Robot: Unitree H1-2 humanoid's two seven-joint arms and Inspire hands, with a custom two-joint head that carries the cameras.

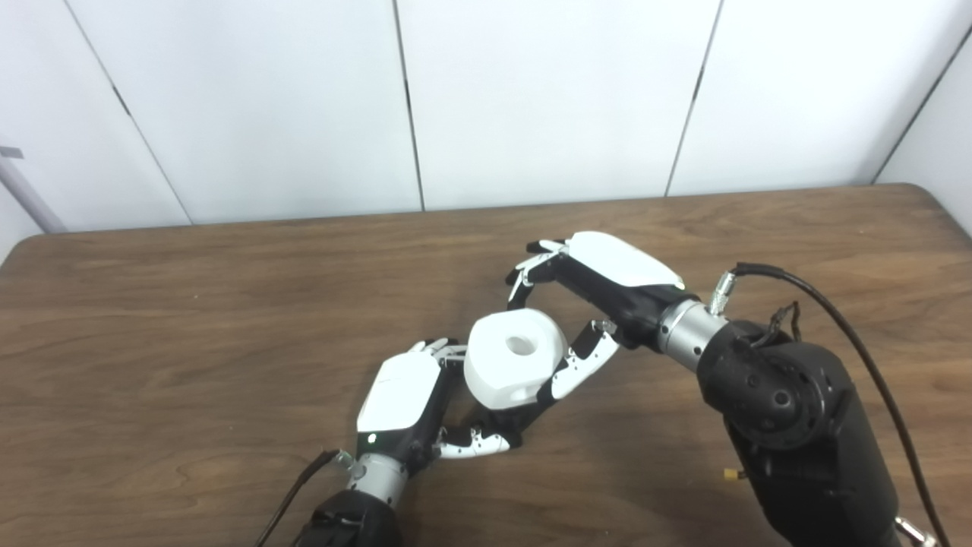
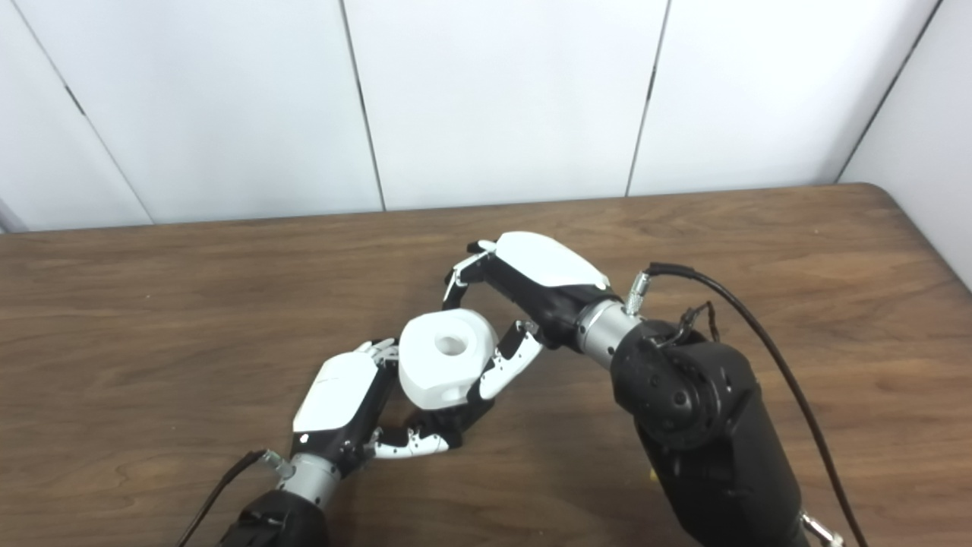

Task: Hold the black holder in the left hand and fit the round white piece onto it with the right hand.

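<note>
The round white piece [image 1: 513,365], with a hole in its top face, is held just above the wooden table [image 1: 190,319] at its middle. My right hand [image 1: 607,282] comes in from the right and is shut on it, fingers on its far edge and thumb on its near right side. Under the piece a bit of the black holder [image 1: 507,419] shows; most of it is hidden. My left hand [image 1: 402,401] is shut on the holder from the left, its thumb curled beneath. The white piece sits on top of the holder.
White wall panels [image 1: 531,99] stand behind the table's far edge. The table's rounded far right corner [image 1: 923,190] is in view. A black cable [image 1: 850,319] loops off my right forearm [image 1: 797,425], which fills the lower right.
</note>
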